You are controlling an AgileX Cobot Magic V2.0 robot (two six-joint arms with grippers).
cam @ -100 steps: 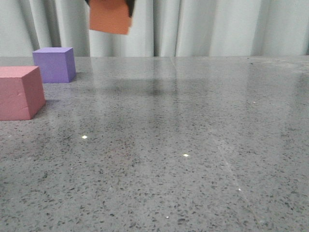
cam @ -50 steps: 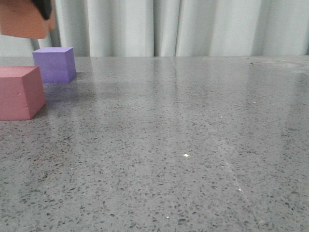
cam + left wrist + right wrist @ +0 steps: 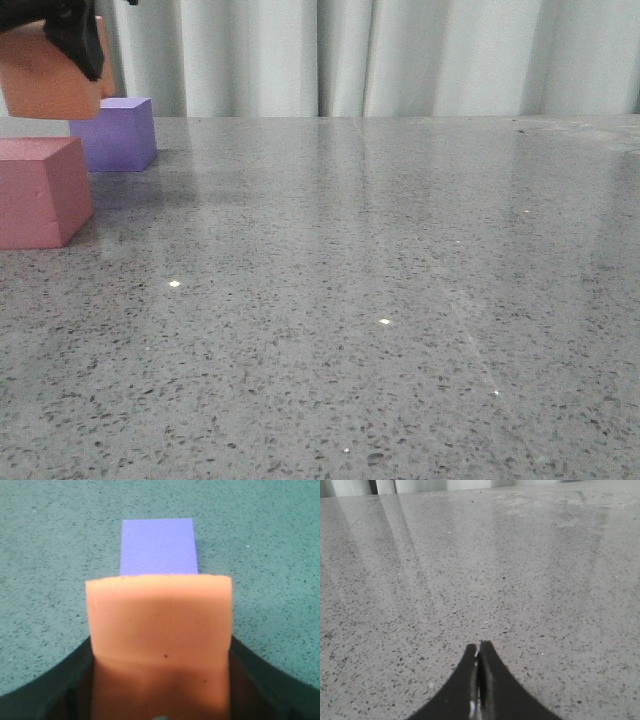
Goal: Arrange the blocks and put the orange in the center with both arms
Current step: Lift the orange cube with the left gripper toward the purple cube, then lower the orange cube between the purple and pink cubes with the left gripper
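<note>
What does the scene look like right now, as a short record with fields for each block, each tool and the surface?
orange block: held off the table, far left of the front view
purple block: on the table, behind the pinkish-red one
pinkish-red block: on the table, at the left edge
left tool: shut on the orange block
right tool: shut, holding nothing
table: grey speckled stone

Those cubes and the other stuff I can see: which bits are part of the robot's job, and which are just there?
Part of the job:
orange cube, held in the air by the left gripper
purple cube
pink cube
right gripper, shut and empty

Just there:
table
curtain
</note>
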